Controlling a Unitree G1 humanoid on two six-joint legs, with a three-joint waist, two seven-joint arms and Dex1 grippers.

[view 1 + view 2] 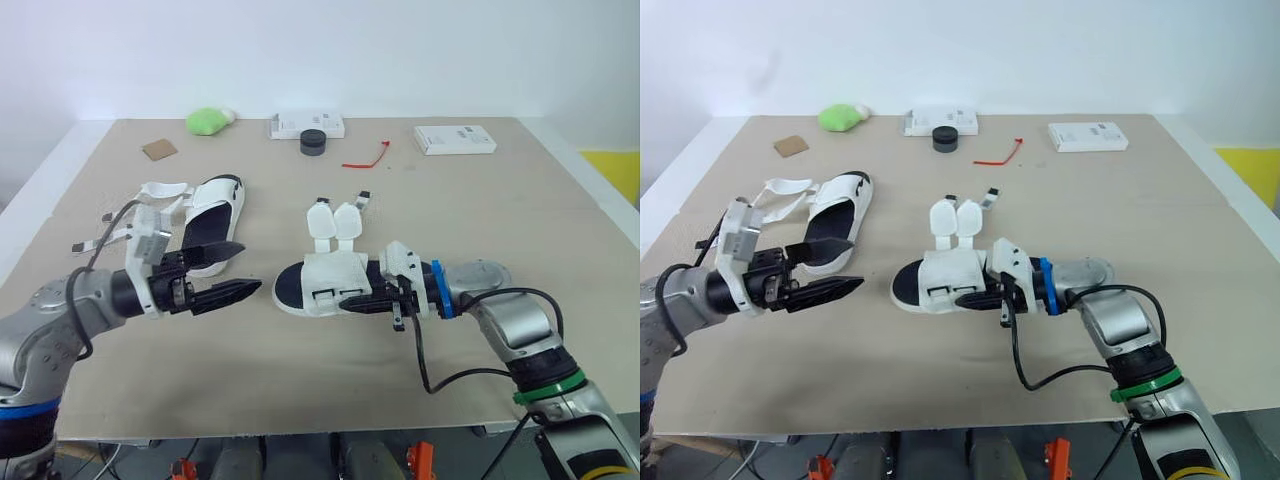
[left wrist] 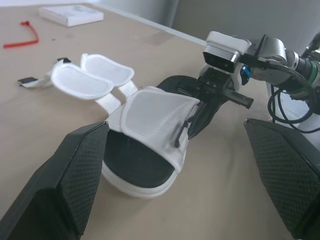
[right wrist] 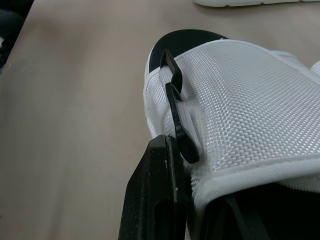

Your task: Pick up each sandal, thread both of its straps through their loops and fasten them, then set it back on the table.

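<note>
Right gripper [image 1: 355,300] has its fingers clenched on the white upper of the near sandal [image 1: 322,270], mid-tabletop [image 1: 480,200], right by the black loops [image 3: 176,107]. Left gripper [image 1: 238,270] hangs spread wide at the sandal's 9 o'clock. The danger: that thin pinch could slip on the lift, or the loose straps [image 1: 335,222], flopped toward 12 o'clock, could snag.
</note>
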